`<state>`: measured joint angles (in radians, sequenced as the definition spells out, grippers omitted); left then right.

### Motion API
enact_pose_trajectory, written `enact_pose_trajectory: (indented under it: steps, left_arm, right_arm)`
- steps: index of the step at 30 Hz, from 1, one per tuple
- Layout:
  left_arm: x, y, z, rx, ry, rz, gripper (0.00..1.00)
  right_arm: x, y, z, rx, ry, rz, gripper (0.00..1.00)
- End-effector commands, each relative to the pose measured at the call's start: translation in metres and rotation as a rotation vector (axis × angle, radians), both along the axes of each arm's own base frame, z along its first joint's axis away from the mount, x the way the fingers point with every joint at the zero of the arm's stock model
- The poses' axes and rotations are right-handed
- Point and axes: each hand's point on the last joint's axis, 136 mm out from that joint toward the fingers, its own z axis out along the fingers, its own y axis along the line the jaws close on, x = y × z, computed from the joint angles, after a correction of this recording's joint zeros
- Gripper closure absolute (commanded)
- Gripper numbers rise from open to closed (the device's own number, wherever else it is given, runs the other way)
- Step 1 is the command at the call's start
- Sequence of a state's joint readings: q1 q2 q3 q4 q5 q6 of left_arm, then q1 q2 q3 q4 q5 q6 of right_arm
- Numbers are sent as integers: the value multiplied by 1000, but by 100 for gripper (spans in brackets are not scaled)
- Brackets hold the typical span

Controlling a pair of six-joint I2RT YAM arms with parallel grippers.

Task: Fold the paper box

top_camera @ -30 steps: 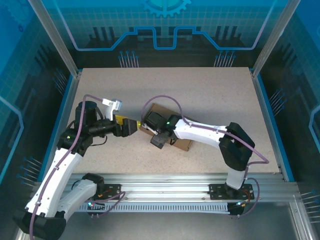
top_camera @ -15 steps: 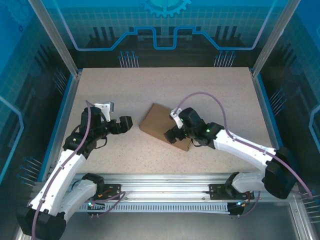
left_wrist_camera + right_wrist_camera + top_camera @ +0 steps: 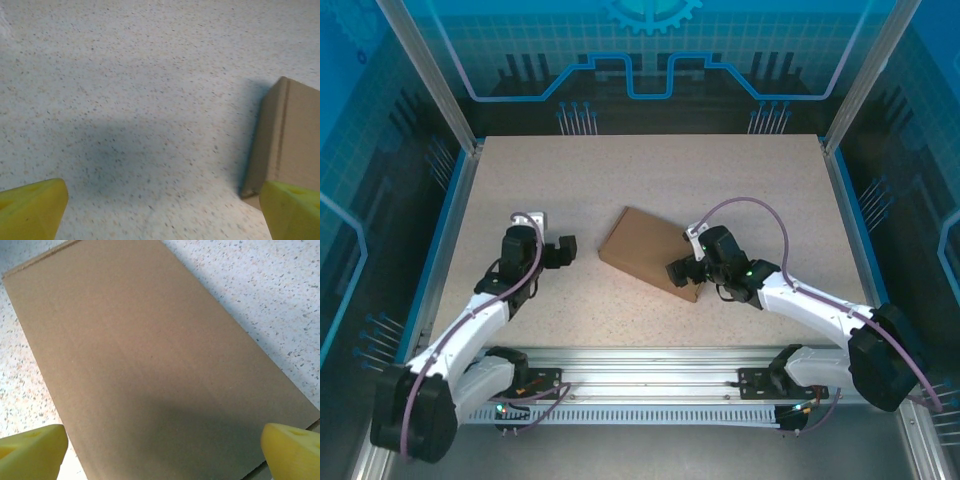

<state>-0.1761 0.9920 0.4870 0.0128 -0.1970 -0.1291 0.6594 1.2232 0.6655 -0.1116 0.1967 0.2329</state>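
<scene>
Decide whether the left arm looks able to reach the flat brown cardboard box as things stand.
Probably yes. The left gripper is open and faces the flat brown cardboard box across bare speckled table, with nothing between them. The right gripper hovers over the box's right end, away from that side.

We see a plain brown paper box (image 3: 646,250), unprinted, on a beige table top (image 3: 740,170) flecked with dark and orange specks. We note yellow pads (image 3: 31,208) on the left gripper (image 3: 161,210) and right gripper (image 3: 162,452), white arm links (image 3: 470,325) with black joints, purple cables (image 3: 750,200), and translucent blue walls (image 3: 650,60) bearing a fine grid.
</scene>
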Motion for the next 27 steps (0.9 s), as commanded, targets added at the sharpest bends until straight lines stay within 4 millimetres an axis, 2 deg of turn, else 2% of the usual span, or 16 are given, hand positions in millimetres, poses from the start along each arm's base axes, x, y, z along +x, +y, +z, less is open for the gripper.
enact_pose_trajectory:
  steps: [1,6,12,20,23,27]
  left_arm:
    - [24,20,15,105,-126,49,1]
    - [36,27,5,83,-168,34,1]
    - [49,29,-4,99,-231,14,1]
    - [63,22,-17,72,-267,-39,1]
    - [72,24,-35,68,-257,-35,1]
    - [76,29,-40,56,-240,-14,1]
  right_arm:
    - [9,-10,-3,10,-31,-67,0]
    - [12,-23,-1,-3,-46,-99,0]
    - [20,-53,11,66,-67,-155,0]
    - [37,-117,27,110,-142,-359,0]
    - [45,-142,30,89,-155,-452,0]
    - [54,-171,32,46,-170,-541,0]
